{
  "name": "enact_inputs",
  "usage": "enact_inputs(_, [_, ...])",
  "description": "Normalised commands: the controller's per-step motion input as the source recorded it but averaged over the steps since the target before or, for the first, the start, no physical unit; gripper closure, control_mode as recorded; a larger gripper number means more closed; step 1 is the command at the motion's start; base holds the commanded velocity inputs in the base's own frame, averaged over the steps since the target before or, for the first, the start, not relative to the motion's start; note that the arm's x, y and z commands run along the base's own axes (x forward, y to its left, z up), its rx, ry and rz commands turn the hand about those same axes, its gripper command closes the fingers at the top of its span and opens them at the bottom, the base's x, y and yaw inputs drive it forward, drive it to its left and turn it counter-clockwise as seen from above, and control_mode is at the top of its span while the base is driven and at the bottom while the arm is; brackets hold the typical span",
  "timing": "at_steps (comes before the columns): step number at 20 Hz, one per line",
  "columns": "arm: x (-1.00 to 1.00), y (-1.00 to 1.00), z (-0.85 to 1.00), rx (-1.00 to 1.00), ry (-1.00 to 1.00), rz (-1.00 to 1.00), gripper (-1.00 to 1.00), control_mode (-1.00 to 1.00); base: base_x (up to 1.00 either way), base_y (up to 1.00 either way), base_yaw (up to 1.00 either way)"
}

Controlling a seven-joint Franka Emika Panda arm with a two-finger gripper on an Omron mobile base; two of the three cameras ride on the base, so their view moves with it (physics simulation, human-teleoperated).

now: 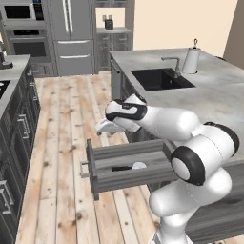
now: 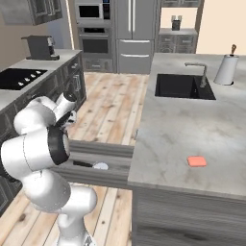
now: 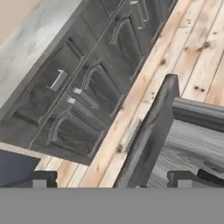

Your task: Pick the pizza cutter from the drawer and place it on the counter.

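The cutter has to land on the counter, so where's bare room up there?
Counter: a broad bare stretch between the sink and the orange block, and along the edge above the drawer. Tighter at the back, around faucet and paper towel roll.

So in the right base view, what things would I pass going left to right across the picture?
Coffee machine → pizza cutter in the open drawer → black sink → small orange-red block → paper towel roll.
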Motion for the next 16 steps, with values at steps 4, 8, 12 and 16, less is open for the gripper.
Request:
enact_inputs(4, [0.00,-0.96,0.23,-0.17,-0.01,0.46,-1.00,-1.00,0.00,0.00,0.00])
enact_inputs(8, [0.00,-0.67,0.03,-0.31,0.00,0.37,-1.00,-1.00,0.00,0.00,0.00])
enact_inputs(12, [0.00,-0.07,-0.25,-0.43,0.00,0.33,-1.00,-1.00,0.00,0.00,0.00])
enact_inputs(16, [0.00,0.00,-0.44,-0.29,0.00,0.28,-1.00,-1.00,0.00,0.00,0.00])
